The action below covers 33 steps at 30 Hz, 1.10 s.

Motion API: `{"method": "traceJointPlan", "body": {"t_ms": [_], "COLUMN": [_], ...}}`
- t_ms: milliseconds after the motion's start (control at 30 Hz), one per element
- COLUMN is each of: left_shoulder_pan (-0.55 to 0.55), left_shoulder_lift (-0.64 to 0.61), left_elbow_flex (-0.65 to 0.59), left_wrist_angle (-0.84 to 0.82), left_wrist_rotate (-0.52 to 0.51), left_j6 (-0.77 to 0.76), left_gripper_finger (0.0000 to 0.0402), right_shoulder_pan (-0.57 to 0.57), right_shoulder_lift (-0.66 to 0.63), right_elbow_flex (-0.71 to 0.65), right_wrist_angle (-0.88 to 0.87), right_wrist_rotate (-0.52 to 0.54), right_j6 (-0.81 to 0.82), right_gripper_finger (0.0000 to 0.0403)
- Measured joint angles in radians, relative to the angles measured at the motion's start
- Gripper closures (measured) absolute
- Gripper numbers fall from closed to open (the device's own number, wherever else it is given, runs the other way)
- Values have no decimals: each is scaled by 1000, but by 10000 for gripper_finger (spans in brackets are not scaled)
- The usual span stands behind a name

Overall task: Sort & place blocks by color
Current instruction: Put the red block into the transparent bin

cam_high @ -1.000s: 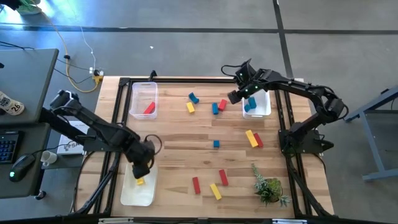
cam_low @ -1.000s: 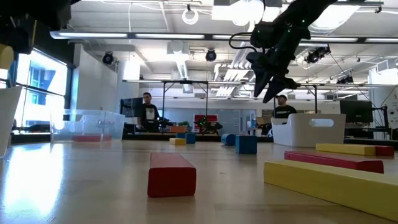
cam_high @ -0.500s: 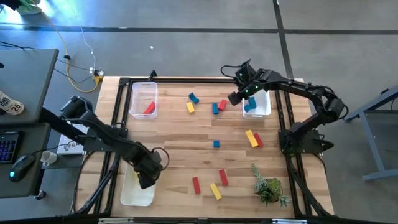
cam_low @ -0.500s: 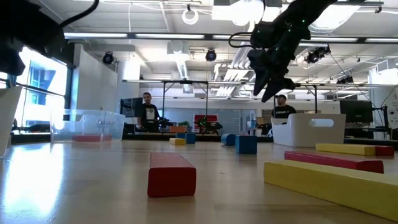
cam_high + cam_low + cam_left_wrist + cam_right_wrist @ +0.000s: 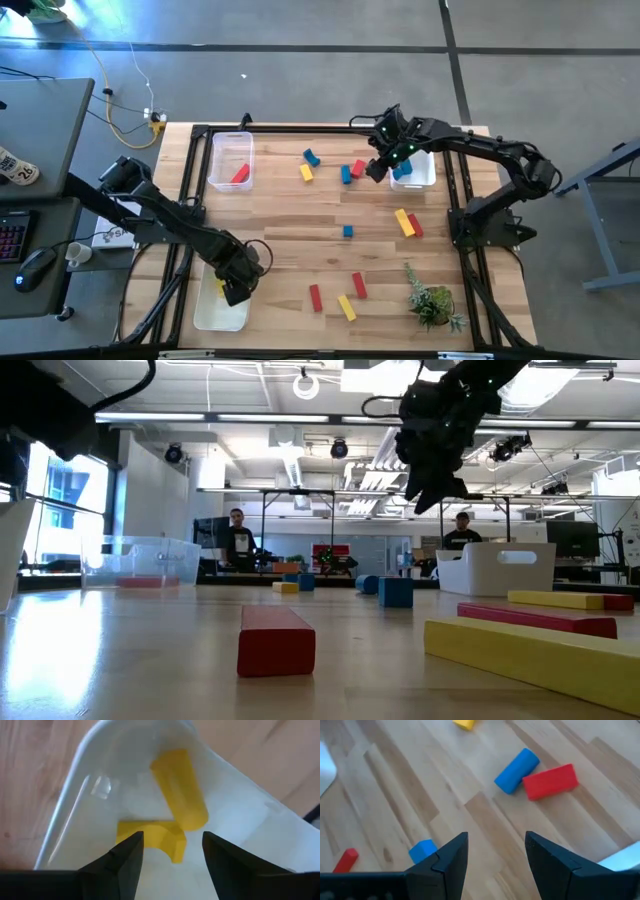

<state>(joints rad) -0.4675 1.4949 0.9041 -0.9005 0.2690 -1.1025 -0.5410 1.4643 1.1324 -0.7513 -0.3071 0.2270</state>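
Note:
My left gripper (image 5: 235, 289) (image 5: 170, 862) is open, pointing down into the near-left white bin (image 5: 212, 312). Two yellow blocks lie in that bin: one (image 5: 151, 837) just below and between the fingertips, the other (image 5: 180, 787) beyond it. My right gripper (image 5: 376, 166) (image 5: 495, 855) hangs open above the far middle of the table, beside a blue block (image 5: 346, 173) (image 5: 516, 764) and a red block (image 5: 358, 168) (image 5: 550, 781) that lie touching each other. A blue cube (image 5: 422, 851) lies nearer.
The far-left bin (image 5: 217, 150) holds a red block (image 5: 240, 174). The far-right white bin (image 5: 428, 172) holds blue blocks. Loose blocks: blue (image 5: 312, 157), yellow (image 5: 307, 172), yellow (image 5: 403, 221), red (image 5: 415, 226), red (image 5: 359, 285), red (image 5: 315, 297), yellow (image 5: 346, 307). A plant (image 5: 430, 300) stands near right.
My left gripper has gone toward the table's near edge and down into the near-left bin. My right gripper has moved from beside the white bin toward the table's near side, beside the blue and red blocks, turning as it went.

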Motion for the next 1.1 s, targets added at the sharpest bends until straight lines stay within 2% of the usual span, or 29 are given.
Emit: {"method": "traceJointPlan", "body": {"t_ms": [167,400,700,1100], "left_shoulder_pan": [0,19,113,179], "left_shoulder_lift": [-76,-209,-324,-350], "left_elbow_flex": [1,1,2,1], "left_wrist_angle": [1,-28,-69,-71], "left_wrist_rotate": [-48,-224,-401,-454], "left_j6": [-59,-49,-39,18], "left_gripper_finger": [212,212,212,211], "right_shoulder_pan": [51,176,382,689], "right_shoulder_lift": [-56,-114,-118,-118], "right_elbow_flex": [0,0,0,0], "right_wrist_angle": [1,0,5,12], "right_wrist_rotate": [10,86,157,305], "right_j6": [26,181,537,998], "right_gripper_finger": [219,219,219,219]}}
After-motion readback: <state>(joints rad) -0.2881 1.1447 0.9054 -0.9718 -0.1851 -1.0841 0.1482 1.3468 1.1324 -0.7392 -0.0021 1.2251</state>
